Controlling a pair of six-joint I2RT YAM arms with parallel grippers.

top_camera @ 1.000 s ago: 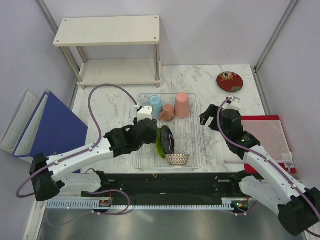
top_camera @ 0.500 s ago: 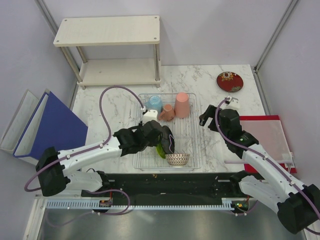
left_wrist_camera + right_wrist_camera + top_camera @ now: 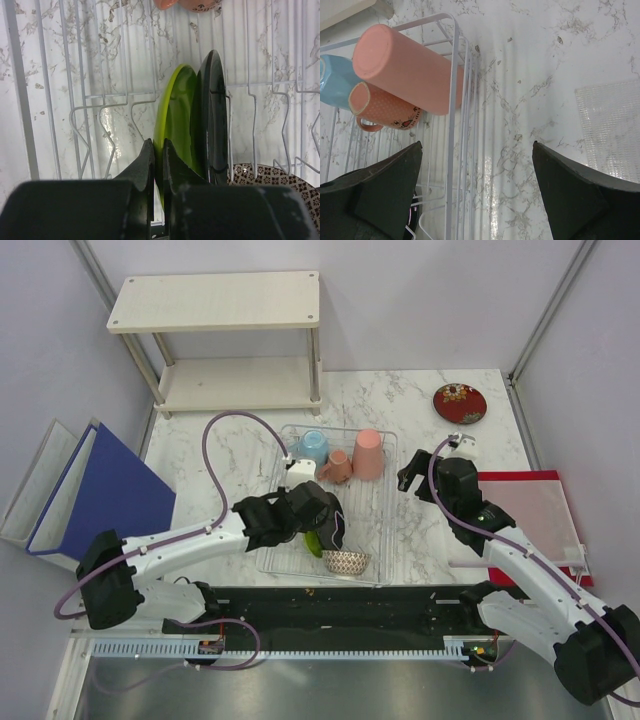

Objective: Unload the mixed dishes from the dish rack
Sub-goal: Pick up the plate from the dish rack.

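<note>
Two claws were observed over the table (image 3: 390,395). Left claw (image 3: 159,162) was closed on the near rim of the green plate (image 3: 175,115), one finger on each face, gripping it. Green plate stood on edge in the rack (image 3: 378,530), face to face with the black plate (image 3: 212,115), which stood on its right in the wrist view. Whether the two plates touched could not be told. Bowl (image 3: 345,562) sat at the rack's near end, just beside both plates. Blue cup (image 3: 313,445), tall pink cup (image 3: 368,453) and small pink cup (image 3: 338,466) lay grouped at the rack's far end, the small cup between the other two. Red plate (image 3: 460,403) lay flat on the table at the far right, well apart from the rack. Right claw (image 3: 476,150) hung wide open, holding nothing, above the table just beside the rack's right rim and near the tall pink cup. Shelf (image 3: 215,340) stood at the table's far left.
</note>
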